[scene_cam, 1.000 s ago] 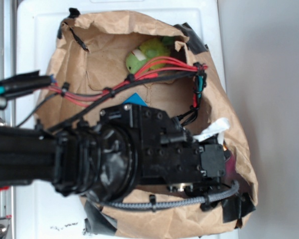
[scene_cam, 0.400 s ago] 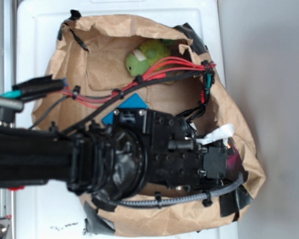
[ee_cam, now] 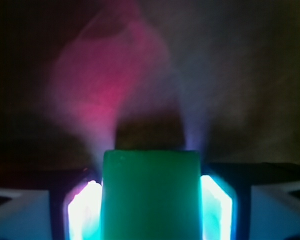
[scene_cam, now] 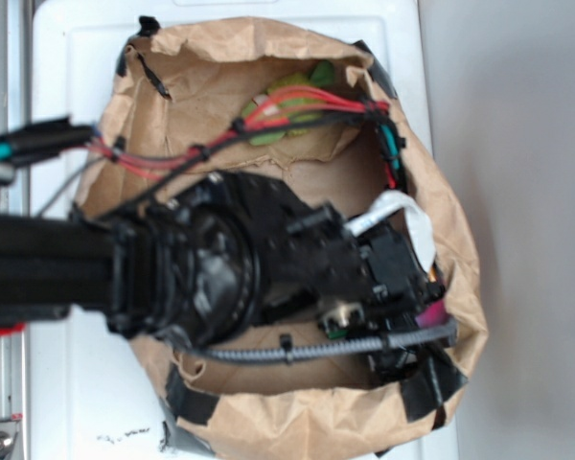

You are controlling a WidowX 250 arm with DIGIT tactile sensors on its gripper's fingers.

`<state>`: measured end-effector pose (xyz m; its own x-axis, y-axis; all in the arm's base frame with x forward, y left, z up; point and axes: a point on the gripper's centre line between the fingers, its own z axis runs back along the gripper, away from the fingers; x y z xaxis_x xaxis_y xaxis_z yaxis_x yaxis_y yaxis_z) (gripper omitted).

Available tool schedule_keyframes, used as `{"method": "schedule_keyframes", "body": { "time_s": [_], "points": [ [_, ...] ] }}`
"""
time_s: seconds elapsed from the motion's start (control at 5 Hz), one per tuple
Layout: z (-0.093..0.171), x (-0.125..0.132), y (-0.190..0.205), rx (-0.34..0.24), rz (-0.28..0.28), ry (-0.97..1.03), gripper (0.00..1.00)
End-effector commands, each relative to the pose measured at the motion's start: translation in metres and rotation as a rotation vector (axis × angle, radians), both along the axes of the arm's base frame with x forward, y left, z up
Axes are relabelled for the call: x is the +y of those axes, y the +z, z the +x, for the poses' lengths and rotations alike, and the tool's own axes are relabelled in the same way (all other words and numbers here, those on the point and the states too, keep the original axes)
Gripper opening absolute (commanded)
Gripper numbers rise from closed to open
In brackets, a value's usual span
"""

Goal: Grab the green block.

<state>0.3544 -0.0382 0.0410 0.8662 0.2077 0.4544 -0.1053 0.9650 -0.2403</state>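
In the wrist view the green block (ee_cam: 151, 195), smooth and dark green, fills the gap between my gripper's (ee_cam: 150, 200) two glowing pads (ee_cam: 85, 210), and both pads touch its sides. The gripper is shut on it. In the exterior view the gripper (scene_cam: 402, 292) reaches into the right side of an open brown paper bag (scene_cam: 220, 67). There the black arm and wrist hide the fingertips and the block.
A fuzzy yellow-green plush toy (scene_cam: 289, 101) lies at the bag's far side under red and black cables (scene_cam: 297, 110). A pink object (scene_cam: 431, 314) sits by the gripper and shows as a pink blur (ee_cam: 105, 90) ahead. The bag rests on a white surface (scene_cam: 67, 383).
The arm has shifted a little left and toward the bag's far side and now covers the blue block seen earlier. The bag's shape has shifted, and the cables now hide more of the plush toy.
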Motion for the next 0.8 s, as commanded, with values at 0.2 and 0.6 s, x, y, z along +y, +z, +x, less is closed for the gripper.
{"method": "schedule_keyframes", "body": {
  "time_s": [0.2,0.6],
  "points": [
    [-0.014,0.035,0.061,-0.029,0.025,-0.134,0.00],
    [-0.032,0.059,0.087,0.016,0.115,-0.210,0.00]
  ]
}}
